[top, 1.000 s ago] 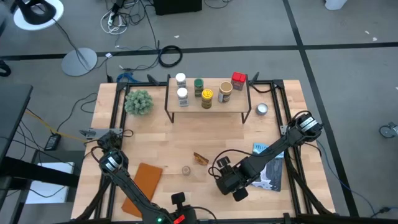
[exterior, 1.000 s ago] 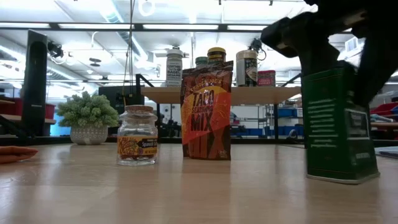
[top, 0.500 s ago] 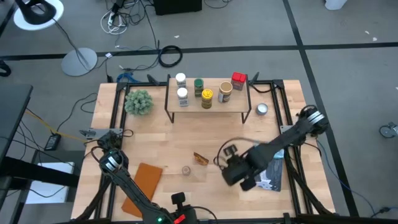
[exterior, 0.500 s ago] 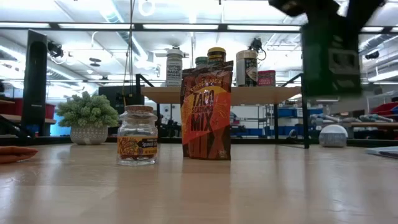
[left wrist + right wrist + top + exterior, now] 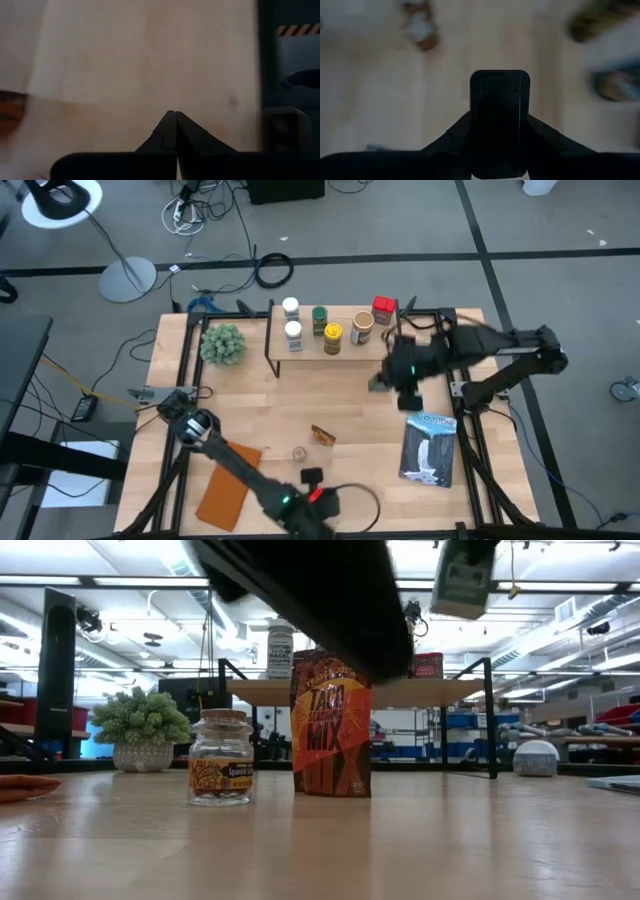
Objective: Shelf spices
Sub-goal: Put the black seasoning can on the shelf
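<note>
My right gripper [image 5: 395, 375] hangs in the air just off the right end of the shelf [image 5: 335, 347], shut on the dark green tin [image 5: 462, 578]. The shelf's plank holds two white-lidded jars [image 5: 291, 320], a green-lidded jar [image 5: 319, 316], a yellow-lidded one [image 5: 333, 336], a tan-lidded one [image 5: 361, 328] and a red box [image 5: 383, 307]. The amber taco-mix packet [image 5: 331, 720] stands on the table beside a small glass jar [image 5: 220, 757]. My left gripper [image 5: 175, 117] is shut, low at the table's near edge [image 5: 328, 502]. My right gripper pinches the dark green tin between its two fingers [image 5: 457, 136], one on each of two opposite sides, near the tin's top end [image 5: 500, 100]. The fingers come from above, pointing down. The tin is lifted clear, high over the table and slightly tilted.
A small round silver tin [image 5: 421, 356] sits on the table right of the shelf. The blue-and-white book [image 5: 428, 448] lies near the right edge, the brown pad [image 5: 228, 480] near the left front, a potted plant [image 5: 222, 343] left of the shelf. My left arm [image 5: 300, 595] crosses close above the low camera.
My right gripper has lifted the green tin off the table's near-right part and carried it up and toward the far edge, to the shelf's right end. My left arm has swung along the near edge toward the table's middle.
</note>
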Robot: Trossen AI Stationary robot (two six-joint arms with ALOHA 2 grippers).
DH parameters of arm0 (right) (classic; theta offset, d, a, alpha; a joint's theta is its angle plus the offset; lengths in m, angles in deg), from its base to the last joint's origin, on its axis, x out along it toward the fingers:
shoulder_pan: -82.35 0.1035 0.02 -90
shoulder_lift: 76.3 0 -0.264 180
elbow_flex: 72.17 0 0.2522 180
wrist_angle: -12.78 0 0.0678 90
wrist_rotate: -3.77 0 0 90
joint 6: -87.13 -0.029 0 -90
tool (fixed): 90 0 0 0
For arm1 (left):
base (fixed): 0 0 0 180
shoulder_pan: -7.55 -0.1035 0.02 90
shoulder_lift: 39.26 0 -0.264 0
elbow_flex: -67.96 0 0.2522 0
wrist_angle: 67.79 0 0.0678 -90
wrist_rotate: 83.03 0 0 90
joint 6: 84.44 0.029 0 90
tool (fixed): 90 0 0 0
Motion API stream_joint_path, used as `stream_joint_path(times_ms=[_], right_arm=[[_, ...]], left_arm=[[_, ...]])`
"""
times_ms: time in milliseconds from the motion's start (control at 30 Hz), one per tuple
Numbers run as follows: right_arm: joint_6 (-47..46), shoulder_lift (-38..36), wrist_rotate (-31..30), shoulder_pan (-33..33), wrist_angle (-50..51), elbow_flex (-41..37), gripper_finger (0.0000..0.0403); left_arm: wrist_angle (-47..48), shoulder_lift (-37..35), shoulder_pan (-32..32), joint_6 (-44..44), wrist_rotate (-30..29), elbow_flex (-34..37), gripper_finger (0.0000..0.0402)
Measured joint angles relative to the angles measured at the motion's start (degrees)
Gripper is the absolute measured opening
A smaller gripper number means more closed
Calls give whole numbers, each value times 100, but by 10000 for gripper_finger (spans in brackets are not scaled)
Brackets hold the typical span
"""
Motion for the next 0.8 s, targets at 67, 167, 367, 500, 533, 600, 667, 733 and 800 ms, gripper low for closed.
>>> stream_joint_path(times_ms=[67,167,367,500,533,600,667,733,800], right_arm=[[290,-29,-9,-473,54,3,125],[765,87,61,-1158,315,3,125],[1771,349,196,-2478,223,1,125],[2227,589,628,-3282,5,1,125],[2320,648,734,-3451,-21,1,125],[2424,763,877,-3718,-56,1,125],[2478,851,944,-3889,-34,1,125],[2534,898,1022,-4009,-35,1,125],[2621,905,1165,-4061,-110,1,125]], left_arm=[[-4,-1,-180,245,57,0,0],[-21,-31,-414,666,196,0,0],[112,-182,-816,1481,314,-2,0],[60,-232,-1079,1833,492,22,0],[23,-236,-1138,1906,514,38,0],[91,-236,-1233,1944,555,52,0],[77,-234,-1295,1946,616,55,0],[2,-234,-1336,1955,637,55,0],[-52,-234,-1357,2031,644,55,0]])
